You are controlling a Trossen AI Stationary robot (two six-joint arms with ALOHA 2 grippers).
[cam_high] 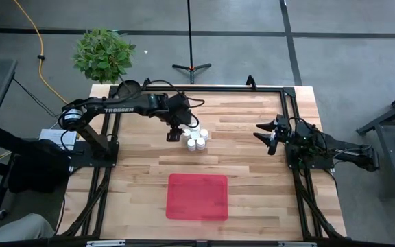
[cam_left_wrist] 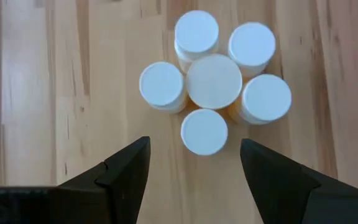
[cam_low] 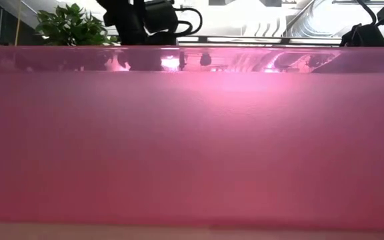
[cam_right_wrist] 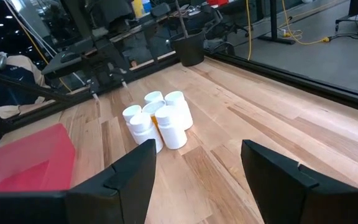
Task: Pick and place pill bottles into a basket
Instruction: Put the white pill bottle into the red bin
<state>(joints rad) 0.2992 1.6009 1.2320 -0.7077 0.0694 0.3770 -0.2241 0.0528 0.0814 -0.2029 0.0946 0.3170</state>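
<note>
Because the small cylindrical pill bottles with round white caps [cam_left_wrist: 214,81] stand bunched in one tight cluster, caps touching, the left gripper [cam_left_wrist: 194,167] hangs just beside them, looking down at a slant, with its two dark fingers spread wide. The nearest cap [cam_left_wrist: 204,131] lies just ahead of the gap between those fingers, roughly centred on it, which suggests it is being lined up as the first bottle to take: it sits at the cluster's edge, so the fingers could likely close on it without crowding its neighbours. Nothing is pinched yet.

From the overhead camera, the shallow translucent red rectangular plastic basket [cam_high: 197,196] lies well apart from that gripper, toward the table's near edge, holding no bottle that can be seen; its wall fills the table-level camera.

Off at the table's far side from the working arm, the right gripper [cam_right_wrist: 197,171] waits with fingers likewise spread, aimed across the light wooden table [cam_high: 252,151] toward the cluster, grasping nothing.
</note>
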